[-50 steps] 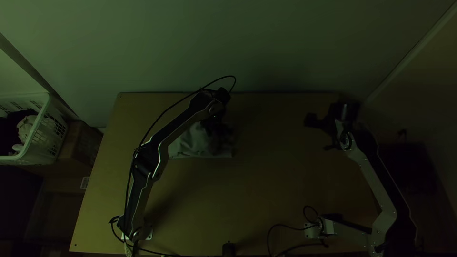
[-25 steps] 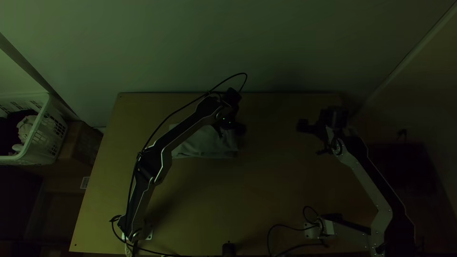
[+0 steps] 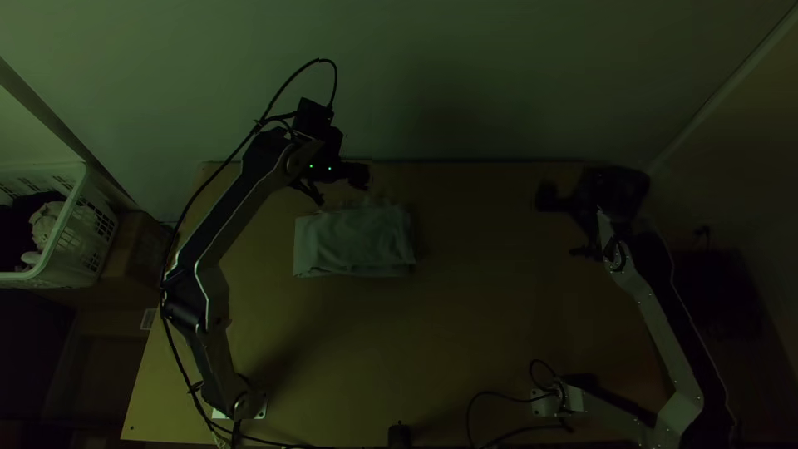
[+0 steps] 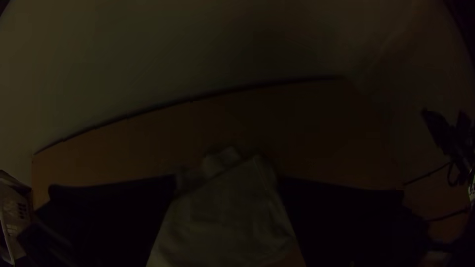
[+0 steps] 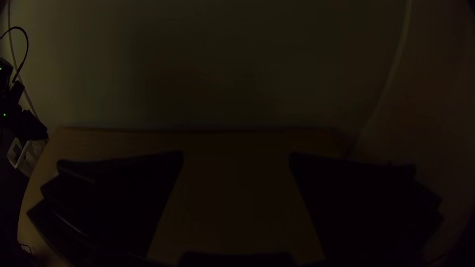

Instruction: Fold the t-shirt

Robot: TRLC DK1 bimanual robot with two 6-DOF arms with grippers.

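The grey t-shirt (image 3: 355, 241) lies folded into a rough rectangle left of the table's middle, with slight wrinkles and a small uneven bit at its far edge. My left gripper (image 3: 339, 189) is above the table just beyond that far edge. In the left wrist view the cloth (image 4: 222, 217) shows between the wide-apart fingers of my left gripper (image 4: 227, 185), which holds nothing. My right gripper (image 3: 559, 226) is over the table's far right part, away from the cloth; in the right wrist view my right gripper (image 5: 236, 160) stands open over bare wood.
A white basket (image 3: 71, 241) with cloth items stands beyond the table's left edge, by a cardboard box (image 3: 141, 249). The wall rises behind the table (image 3: 465, 333). Cables (image 3: 499, 396) lie near the right arm's base, and a small dark object (image 3: 400, 434) is at the near edge.
My left gripper has moved left and toward the far edge, uncovering the folded shirt. My right gripper went slightly left, then back right.
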